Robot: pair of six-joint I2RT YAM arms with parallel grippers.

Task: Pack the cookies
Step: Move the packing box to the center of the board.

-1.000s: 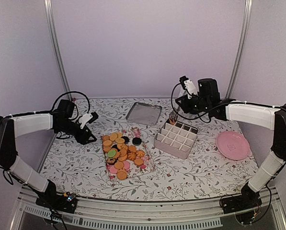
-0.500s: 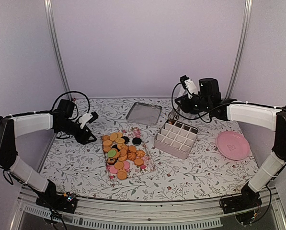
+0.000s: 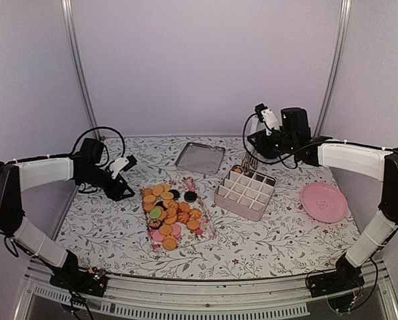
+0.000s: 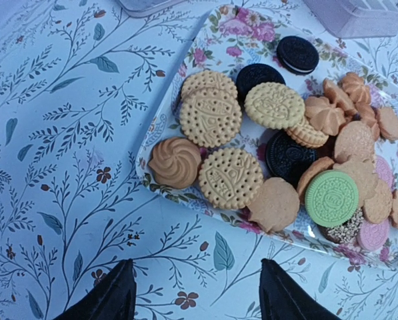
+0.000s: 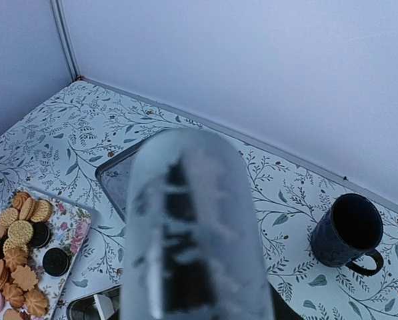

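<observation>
The cookies [image 3: 169, 212] lie heaped on a floral tray [image 3: 200, 235] at the table's middle; most are orange-golden, some dark, pink and one green. They also show in the left wrist view [image 4: 279, 153]. My left gripper [image 3: 124, 192] is open and empty, low over the cloth [image 4: 199, 303] just left of the tray's edge. My right gripper [image 3: 253, 148] hovers behind the white divided box [image 3: 245, 193], shut on pale tongs [image 5: 189, 227] that blur across its view and hide its fingers. An orange cookie [image 3: 237, 169] sits in the box's rear left cell.
A metal baking tray [image 3: 200, 157] lies at the back middle. A pink plate [image 3: 324, 202] sits right of the box. A dark mug [image 5: 345, 233] stands near the back wall. The walls close in at the back and both sides.
My right gripper has shifted a little to the right and back from the box's rear corner. The left arm has not moved.
</observation>
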